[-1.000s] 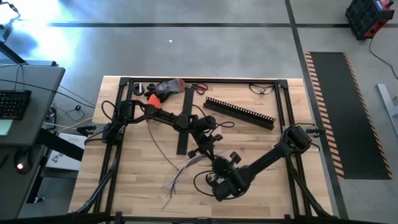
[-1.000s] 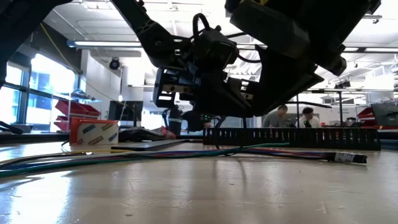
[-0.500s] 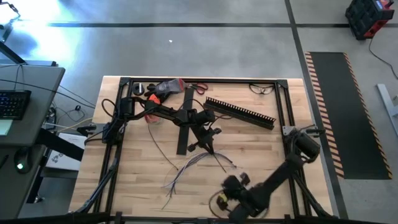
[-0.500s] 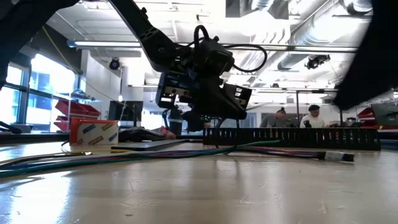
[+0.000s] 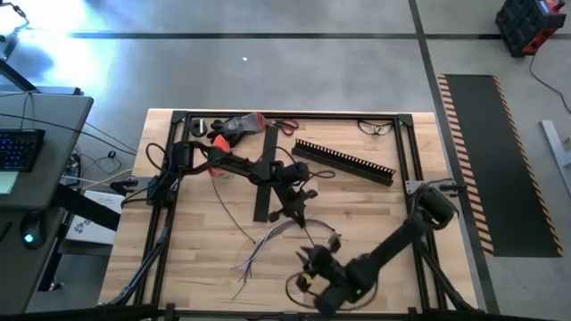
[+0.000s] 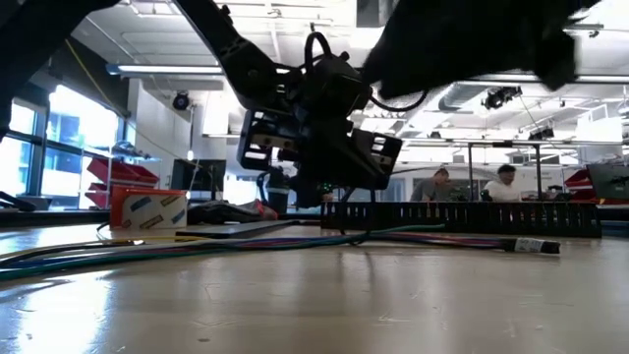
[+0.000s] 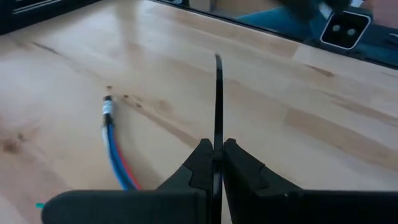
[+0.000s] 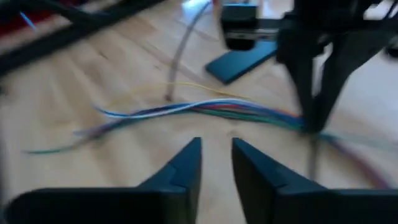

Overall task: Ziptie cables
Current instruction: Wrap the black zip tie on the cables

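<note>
The cables [image 5: 268, 239] lie loose on the wooden table's middle, their coloured ends splayed toward the near left; they also show in the right wrist view [image 8: 205, 111] and the low view [image 6: 246, 242]. My left gripper [image 5: 295, 210] hangs just over their far right part, shut on a thin black ziptie [image 7: 217, 87]. My right gripper [image 5: 312, 261] stands open near the table's near edge, its fingers [image 8: 186, 163] pointing at the cables with nothing between them. My left gripper pinches the ziptie between its two fingertips, at the strip's part [image 7: 217, 127] just ahead of them. The fingers slant down toward the near edge and the strip runs on along their line. Its free end [image 7: 217, 60] sticks out ahead over the table.
A black slotted channel [image 5: 343, 160] lies at the far right, a flat black strip [image 5: 265, 174] under the left arm. An orange and grey tool [image 5: 234, 127] and glasses [image 5: 376, 127] sit at the far edge. A small box [image 6: 147, 208] stands far left. People sit beyond the table.
My right gripper has drawn back from beside the left gripper toward the table's near edge, swinging out to the right and then back to the left. The cables' right part, covered before, now shows.
</note>
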